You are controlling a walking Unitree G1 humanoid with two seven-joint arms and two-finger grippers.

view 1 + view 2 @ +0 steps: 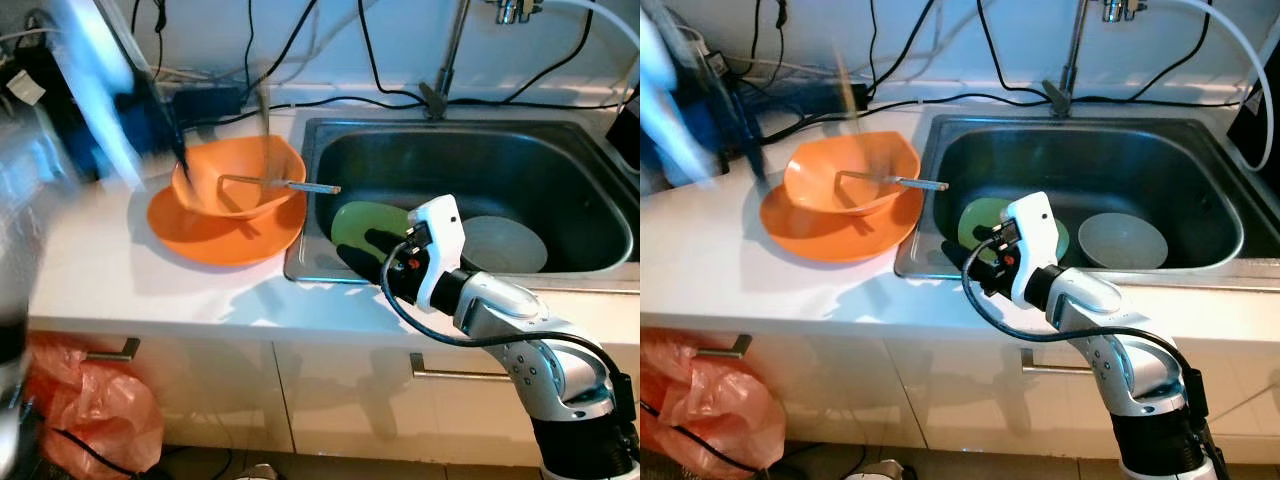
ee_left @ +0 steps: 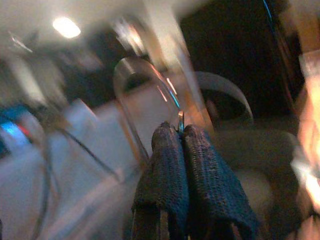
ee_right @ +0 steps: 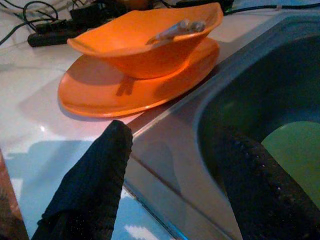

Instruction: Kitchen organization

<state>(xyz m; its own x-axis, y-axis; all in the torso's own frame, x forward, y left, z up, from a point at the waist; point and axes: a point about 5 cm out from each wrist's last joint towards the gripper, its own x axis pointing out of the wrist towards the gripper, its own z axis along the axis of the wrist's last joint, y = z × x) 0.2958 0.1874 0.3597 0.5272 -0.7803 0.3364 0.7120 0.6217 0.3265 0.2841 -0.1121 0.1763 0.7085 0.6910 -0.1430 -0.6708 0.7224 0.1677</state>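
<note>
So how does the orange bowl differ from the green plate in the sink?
The orange bowl is deep and sits on an orange plate on the counter; the green plate is flat and lies inside the sink. The orange bowl holds a metal utensil; the green plate is partly hidden behind the right gripper. Both are plain, single-coloured dishes.

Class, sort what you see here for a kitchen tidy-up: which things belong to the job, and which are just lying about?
Belong to the job:
- orange bowl on the orange plate
- utensil in that bowl
- green plate and grey dish in the sink
- right gripper, open over the sink's edge

Lying about:
- black cables behind the counter
- red plastic bag on the floor
</note>
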